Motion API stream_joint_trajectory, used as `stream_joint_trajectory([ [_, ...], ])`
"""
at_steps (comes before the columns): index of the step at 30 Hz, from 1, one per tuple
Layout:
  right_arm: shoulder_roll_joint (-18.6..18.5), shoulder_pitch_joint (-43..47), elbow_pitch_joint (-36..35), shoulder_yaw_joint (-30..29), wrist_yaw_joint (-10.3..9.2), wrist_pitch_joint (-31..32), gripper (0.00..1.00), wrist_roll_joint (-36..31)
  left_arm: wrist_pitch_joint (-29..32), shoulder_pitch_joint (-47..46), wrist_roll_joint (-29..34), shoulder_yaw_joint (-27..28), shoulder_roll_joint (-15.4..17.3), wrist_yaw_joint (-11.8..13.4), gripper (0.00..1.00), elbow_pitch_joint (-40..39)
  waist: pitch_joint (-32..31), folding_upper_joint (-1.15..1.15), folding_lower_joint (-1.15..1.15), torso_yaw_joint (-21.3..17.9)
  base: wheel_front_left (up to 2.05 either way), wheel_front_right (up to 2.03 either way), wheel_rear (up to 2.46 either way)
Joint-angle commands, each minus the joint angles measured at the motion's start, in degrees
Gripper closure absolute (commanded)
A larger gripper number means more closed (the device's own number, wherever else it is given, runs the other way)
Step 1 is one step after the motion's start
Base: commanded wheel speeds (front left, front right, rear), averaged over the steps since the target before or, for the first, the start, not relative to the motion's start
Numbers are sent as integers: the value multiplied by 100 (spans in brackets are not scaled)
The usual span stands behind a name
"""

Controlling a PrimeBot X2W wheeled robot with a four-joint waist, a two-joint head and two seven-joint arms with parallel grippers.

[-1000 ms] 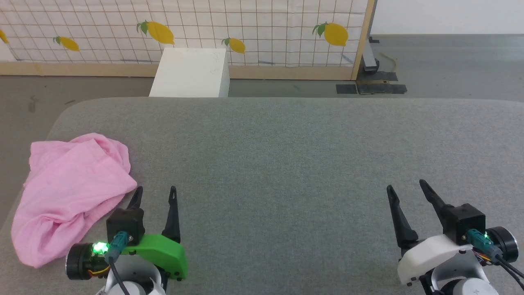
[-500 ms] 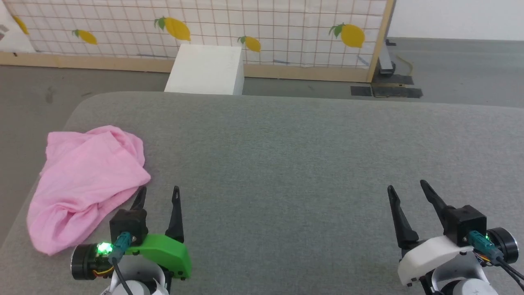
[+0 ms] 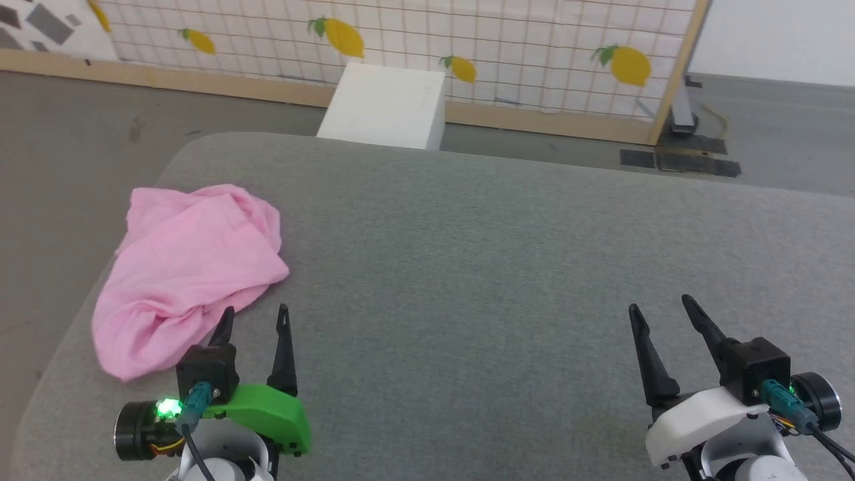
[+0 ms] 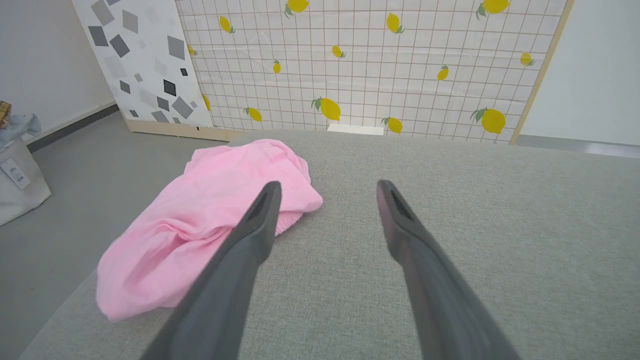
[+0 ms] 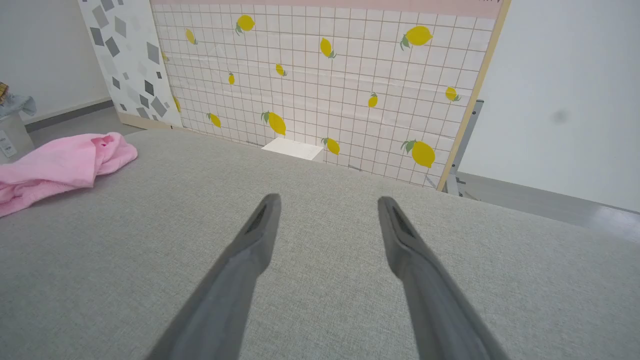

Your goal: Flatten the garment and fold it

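**Pink garment bunched at the table's left edge, both pincers wide**

The garment [image 3: 190, 267] lay in a crumpled heap on the grey table [image 3: 467, 267], close against the table's left edge and about midway along it. It was not flattened at all. Folds ran through it, one thick roll of cloth curved along the side toward the table's near end, and a rumpled lobe sat at the end toward the table's far edge.

My left pincer [image 3: 256, 308] hovered over the table's near left part, its two dark fingers spread wide. The outer finger's tip sat just beside the garment's nearest hem (touching or only close, I could not tell, since in my left wrist view that finger crossed in front of the pink cloth). The inner finger was over bare grey fabric.

My right pincer [image 3: 658, 302] was over the table's near right part, well apart from the garment, and its fingers were spread wide too, with bare table between them.

Past the table's far edge a white box [image 3: 387, 103] stood on the floor, and behind it ran a tiled screen printed with lemons [image 3: 534, 47].
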Motion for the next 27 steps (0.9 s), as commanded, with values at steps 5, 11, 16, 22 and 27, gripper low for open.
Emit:
stream_joint_trajectory([
  [5, 5, -115, 55, 12, -3, -88, 0, 46, -110, -132, -138, -20, 57, 82, 0, 64, -13, 0, -1, 308, 0, 0, 0],
  [11, 6, -153, 98, 53, -4, -138, 0, 68, -204, -131, -223, -28, 93, 168, 0, 112, 5, 0, -1, 600, 0, 0, 0],
  [16, 7, -159, 128, 56, -4, -178, 0, 82, -264, -129, -275, -31, 114, 229, 0, 142, 10, 0, -1, 775, 0, 0, 0],
  [22, 7, -187, 167, 79, -4, -222, 0, 102, -334, -127, -340, -34, 148, 294, 0, 180, 14, 0, -1, 951, 0, 0, 0],
  [27, 8, -186, 198, 90, -5, -257, 0, 124, -392, -134, -397, -42, 183, 341, 0, 224, 1, 0, -1, 1089, 0, 0, 0],
])
